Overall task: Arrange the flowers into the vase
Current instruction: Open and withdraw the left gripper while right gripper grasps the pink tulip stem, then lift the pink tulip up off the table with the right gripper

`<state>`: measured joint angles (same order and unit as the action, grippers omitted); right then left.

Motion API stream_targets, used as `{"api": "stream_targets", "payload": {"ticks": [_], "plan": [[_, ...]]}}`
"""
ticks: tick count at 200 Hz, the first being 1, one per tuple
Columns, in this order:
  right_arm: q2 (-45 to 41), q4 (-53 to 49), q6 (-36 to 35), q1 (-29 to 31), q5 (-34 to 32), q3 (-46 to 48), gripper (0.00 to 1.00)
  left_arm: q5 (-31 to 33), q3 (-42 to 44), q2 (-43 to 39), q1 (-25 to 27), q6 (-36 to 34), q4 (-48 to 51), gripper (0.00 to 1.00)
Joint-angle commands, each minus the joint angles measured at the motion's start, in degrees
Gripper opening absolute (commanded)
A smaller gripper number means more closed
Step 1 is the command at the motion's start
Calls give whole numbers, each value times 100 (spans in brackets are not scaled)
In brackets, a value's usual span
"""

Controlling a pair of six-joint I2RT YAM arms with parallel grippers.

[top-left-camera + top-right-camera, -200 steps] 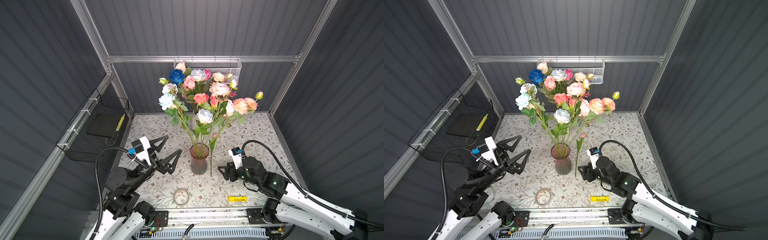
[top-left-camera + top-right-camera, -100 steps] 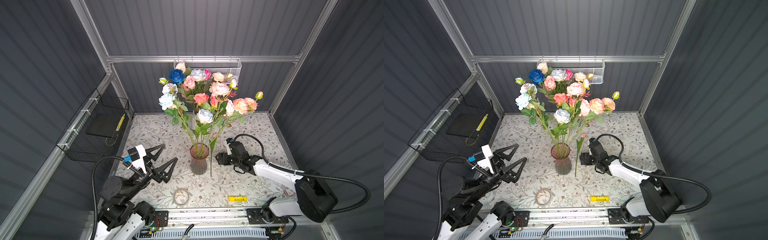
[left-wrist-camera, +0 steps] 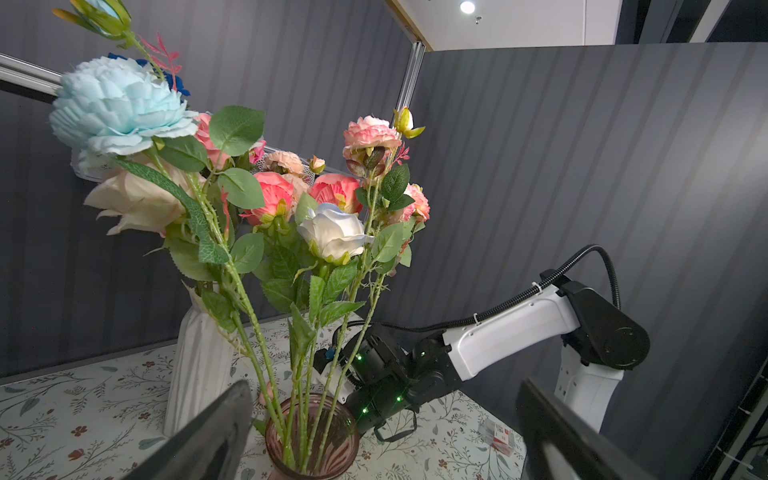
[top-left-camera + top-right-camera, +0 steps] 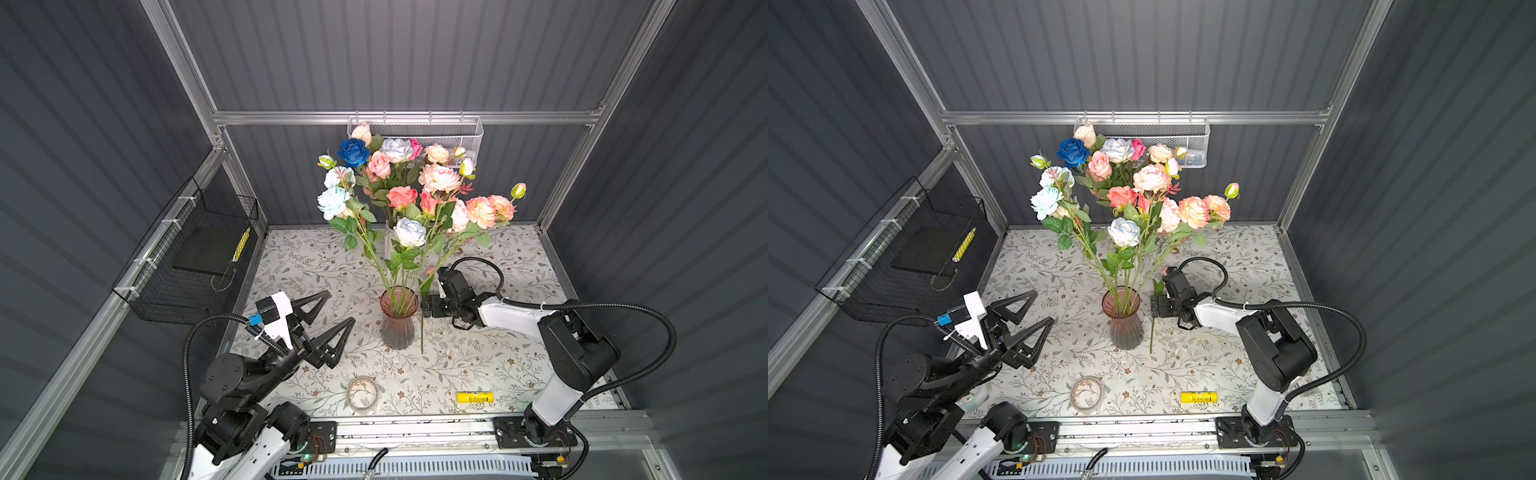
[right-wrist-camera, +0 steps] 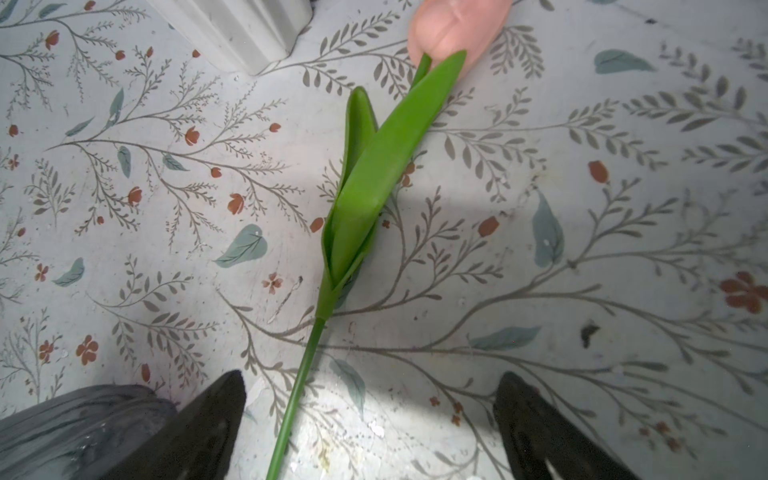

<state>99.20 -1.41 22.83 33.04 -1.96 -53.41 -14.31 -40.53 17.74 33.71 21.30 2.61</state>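
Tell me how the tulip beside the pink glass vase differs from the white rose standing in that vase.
Pose: the tulip lies flat on the table cover; the white rose stands upright in the pink glass vase. Bloom: the tulip's is a closed pink bud, the rose's white and open. Leaves: the tulip's are long and smooth-edged, the rose's short and toothed. Both have green stems.

The vase (image 4: 397, 328) is seen as ribbed, glossy pink glass. The flowers (image 4: 439, 178) are matt cloth on smooth plastic stems — the frame (image 4: 291, 117) is brushed metal.
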Motion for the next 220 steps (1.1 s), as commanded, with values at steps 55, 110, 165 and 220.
{"api": "stream_targets", "payload": {"ticks": [55,110,165,220], "plan": [[819,-1228,-174,126,-568,-881,94,27,10,-77,12,33,-41,100],[696,-1568,9,-139,-999,-746,76,67,-25,-69,12,9,10,100],[49,-1283,56,-608,-878,-127,53,119,-34,-80,12,-14,80,100],[-600,-606,-728,-698,128,165,63,159,-60,-77,12,-38,149,100]]}}
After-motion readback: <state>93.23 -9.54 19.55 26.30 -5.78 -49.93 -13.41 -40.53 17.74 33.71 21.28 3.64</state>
